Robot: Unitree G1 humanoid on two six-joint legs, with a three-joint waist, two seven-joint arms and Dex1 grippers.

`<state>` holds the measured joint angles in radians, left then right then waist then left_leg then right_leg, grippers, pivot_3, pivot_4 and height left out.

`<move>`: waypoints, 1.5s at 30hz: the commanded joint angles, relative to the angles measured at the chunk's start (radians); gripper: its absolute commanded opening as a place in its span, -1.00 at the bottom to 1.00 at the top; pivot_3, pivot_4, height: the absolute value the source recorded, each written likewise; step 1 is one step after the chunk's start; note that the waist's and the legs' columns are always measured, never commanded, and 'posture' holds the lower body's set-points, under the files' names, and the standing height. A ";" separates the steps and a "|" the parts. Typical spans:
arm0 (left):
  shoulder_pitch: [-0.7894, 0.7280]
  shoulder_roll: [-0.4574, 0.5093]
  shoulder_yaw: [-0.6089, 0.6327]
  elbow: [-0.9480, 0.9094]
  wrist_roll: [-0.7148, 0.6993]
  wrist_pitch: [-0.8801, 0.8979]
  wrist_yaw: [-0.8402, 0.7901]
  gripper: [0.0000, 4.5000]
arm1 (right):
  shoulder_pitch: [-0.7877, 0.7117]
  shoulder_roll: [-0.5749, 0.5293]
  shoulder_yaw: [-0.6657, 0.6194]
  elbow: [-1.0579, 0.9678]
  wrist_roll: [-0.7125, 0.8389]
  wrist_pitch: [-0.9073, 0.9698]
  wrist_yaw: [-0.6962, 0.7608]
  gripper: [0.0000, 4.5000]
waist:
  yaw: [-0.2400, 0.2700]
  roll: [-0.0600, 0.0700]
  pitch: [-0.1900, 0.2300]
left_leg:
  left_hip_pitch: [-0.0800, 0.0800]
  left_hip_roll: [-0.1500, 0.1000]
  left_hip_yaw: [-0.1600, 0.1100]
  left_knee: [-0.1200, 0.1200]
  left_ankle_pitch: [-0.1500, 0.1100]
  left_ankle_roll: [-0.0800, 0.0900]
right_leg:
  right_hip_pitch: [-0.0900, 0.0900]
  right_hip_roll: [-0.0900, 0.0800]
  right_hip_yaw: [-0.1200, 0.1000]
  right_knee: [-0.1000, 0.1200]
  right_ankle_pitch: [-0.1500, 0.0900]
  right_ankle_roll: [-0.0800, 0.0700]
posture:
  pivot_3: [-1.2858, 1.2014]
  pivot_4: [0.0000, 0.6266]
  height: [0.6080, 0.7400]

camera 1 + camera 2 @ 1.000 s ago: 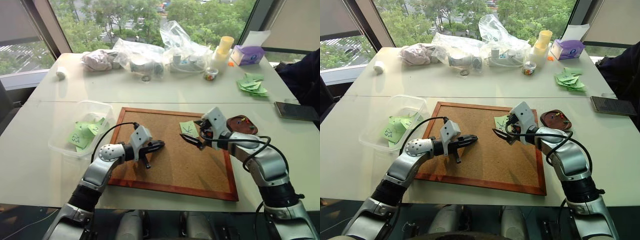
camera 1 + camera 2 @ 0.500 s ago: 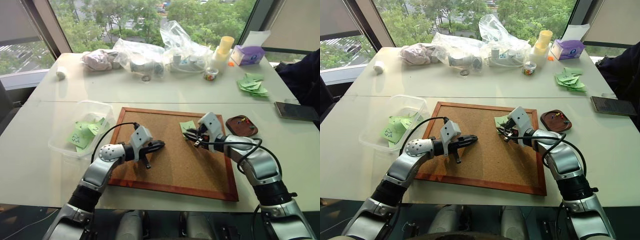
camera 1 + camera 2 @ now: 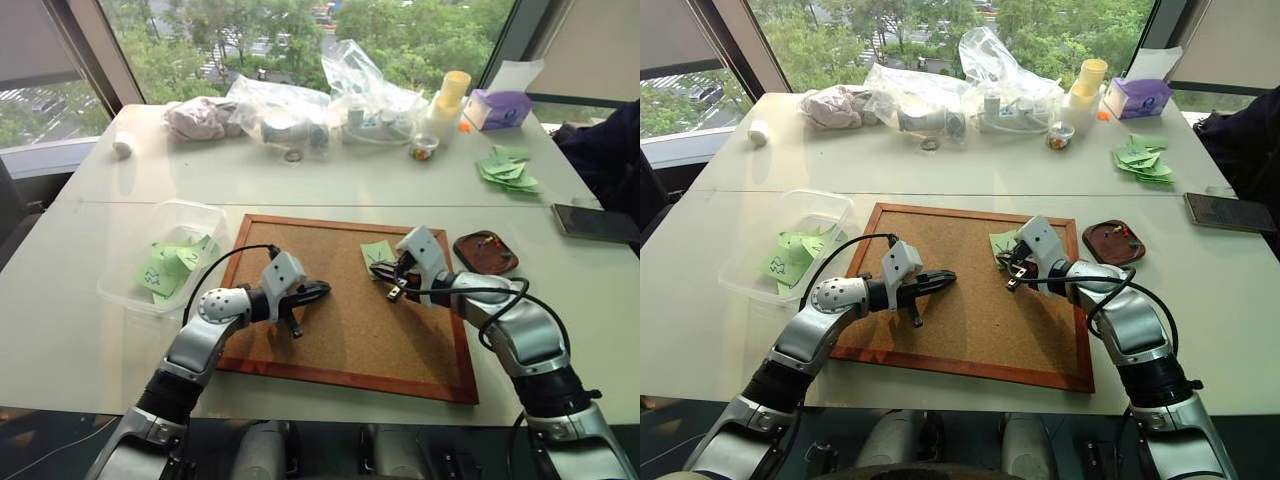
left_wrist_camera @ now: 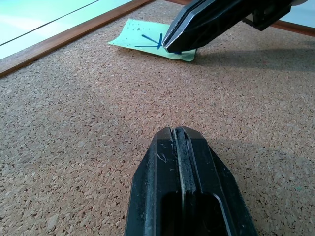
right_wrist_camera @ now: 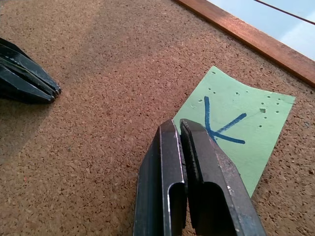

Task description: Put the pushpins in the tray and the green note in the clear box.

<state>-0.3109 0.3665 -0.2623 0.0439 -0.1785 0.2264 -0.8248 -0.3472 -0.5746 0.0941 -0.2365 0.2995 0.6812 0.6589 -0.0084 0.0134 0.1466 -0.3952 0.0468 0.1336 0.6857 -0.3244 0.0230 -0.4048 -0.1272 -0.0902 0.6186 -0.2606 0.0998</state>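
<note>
The green note (image 3: 377, 254) with its star scribble lies flat near the far right of the cork board (image 3: 340, 330). My right gripper (image 3: 390, 278) is shut, its tip resting at the note's (image 5: 241, 128) near edge; I see nothing between its fingers (image 5: 170, 162). Left of the board's middle, my left gripper (image 3: 322, 291) hovers shut and holds nothing. The reddish-brown tray (image 3: 500, 262) sits just right of the board, with a few tiny pushpins (image 3: 484, 240) in it. Left of the board stands the clear box (image 3: 190, 206), holding several green slips.
A black phone (image 3: 594, 222) lies at the right edge, and a heap of green slips (image 3: 505, 168) behind it. Clear bags (image 3: 330, 105), a small cup of pins (image 3: 422, 149), yellow cups (image 3: 447, 95) and a purple tissue box (image 3: 497, 108) line the table's far side.
My right gripper was open at the green note; it has shut there. The left arm has not moved.
</note>
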 commanded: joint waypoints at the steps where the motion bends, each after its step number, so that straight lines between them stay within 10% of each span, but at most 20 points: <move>1: 0.031 0.028 -0.006 0.101 0.055 0.038 0.028 -1.00 | -0.038 -0.029 -0.052 -0.087 0.024 0.003 0.018 -0.98 | -0.002 0.000 0.000 | 0.000 0.000 0.000 0.000 0.000 0.000 | 0.000 0.000 0.000 -0.001 0.000 -0.001 | 0.03 -0.52 1.00; 13: -0.175 0.169 0.178 0.057 -0.203 0.251 -0.155 -1.00 | -0.027 -0.079 -0.056 -0.183 0.041 0.037 0.050 -0.98 | -0.017 -0.010 0.007 | -0.010 0.004 0.000 -0.002 0.003 -0.005 | -0.010 0.006 -0.003 0.000 0.005 -0.001 | 0.03 -0.52 1.00; 20: -0.382 0.047 0.212 0.188 -0.314 0.424 -0.167 -1.00 | -0.010 -0.079 -0.053 -0.203 0.035 0.039 0.037 -0.98 | 0.019 -0.021 0.015 | -0.017 0.000 0.001 -0.001 0.008 -0.013 | -0.018 0.009 -0.004 0.007 0.005 0.001 | 0.03 -0.52 1.00; 30: -0.453 -0.200 0.264 0.277 -0.371 0.621 0.019 0.93 | -0.001 -0.088 -0.043 -0.265 0.035 0.058 0.015 -1.00 | 0.019 -0.027 0.019 | -0.018 -0.001 0.001 -0.001 0.010 -0.015 | -0.017 0.012 -0.005 0.003 0.005 0.004 | 0.03 -0.52 1.00; 45: -0.508 -0.346 0.447 0.368 -0.510 0.852 0.208 0.98 | -0.012 -0.095 -0.047 -0.319 0.049 0.090 0.015 -1.00 | 0.021 -0.027 0.019 | -0.017 -0.001 0.001 -0.001 0.011 -0.018 | -0.017 0.012 -0.005 0.006 0.005 0.004 | 0.03 -0.52 1.00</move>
<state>-0.7931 0.0325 0.1635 0.4207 -0.6506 1.0607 -0.6267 -0.3452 -0.6548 0.0628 -0.5064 0.3392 0.7738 0.6739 0.0121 -0.0140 0.1655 -0.4120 0.0459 0.1341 0.6851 -0.3130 0.0052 -0.4215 -0.1151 -0.0949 0.6244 -0.2559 0.1043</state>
